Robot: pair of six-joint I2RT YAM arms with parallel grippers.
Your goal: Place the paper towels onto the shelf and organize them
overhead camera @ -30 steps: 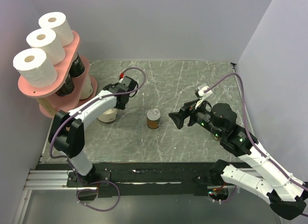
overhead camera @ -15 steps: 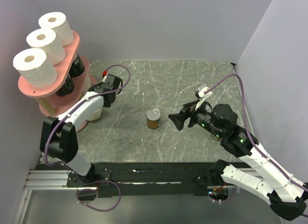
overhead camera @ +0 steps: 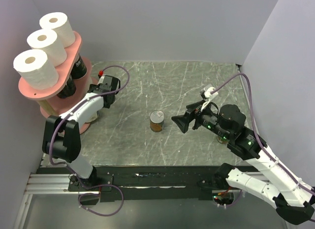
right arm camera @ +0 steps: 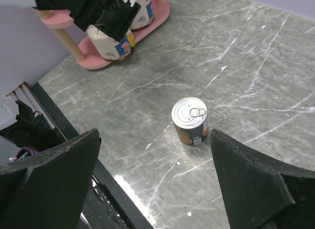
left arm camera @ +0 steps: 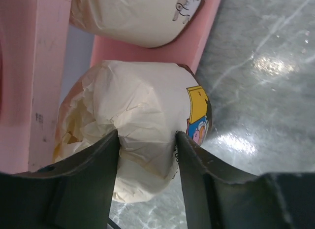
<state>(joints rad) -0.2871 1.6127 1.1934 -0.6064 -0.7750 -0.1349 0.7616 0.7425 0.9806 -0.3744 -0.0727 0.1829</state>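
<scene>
The left tool (left arm camera: 146, 138) is reaching into the foot of the shelf (overhead camera: 75, 44) and is grasping a cream-wrapped roll (left arm camera: 142, 115). Its two fingers (left arm camera: 98, 179) are pressing against opposite sides of the roll, and the crinkled wrapper is bulging out above them. In the right wrist view this roll is standing on the rounded near end of the lowest pink board, with the tool coming down on it from above and a pale wooden upright (right arm camera: 64, 42) standing just beside it.

Just beyond the tool's tips, further along the same board, a second cream-wrapped roll (left arm camera: 133, 17) is sitting close to the held one. Above the tool, on the middle board, two black-wrapped rolls (overhead camera: 78, 66) are standing side by side. Higher again, three white rolls (overhead camera: 47, 46) are lining the top board, cores facing up, each just beside the next.

To the right of the left tool, well apart from it, a small tin can (overhead camera: 157, 121) is standing upright on the grey marbled worktop (overhead camera: 197, 86) with its ring-pull lid facing up.

The right tool (overhead camera: 178, 123) is hovering above the worktop just to the right of the can, pointing toward it. It is released, with its jaws spread wide and nothing between them. In its own wrist view the can is lying ahead of the tool, in line with the gap between its fingers (right arm camera: 49, 175), and the shelf is showing beyond it at the far left.
</scene>
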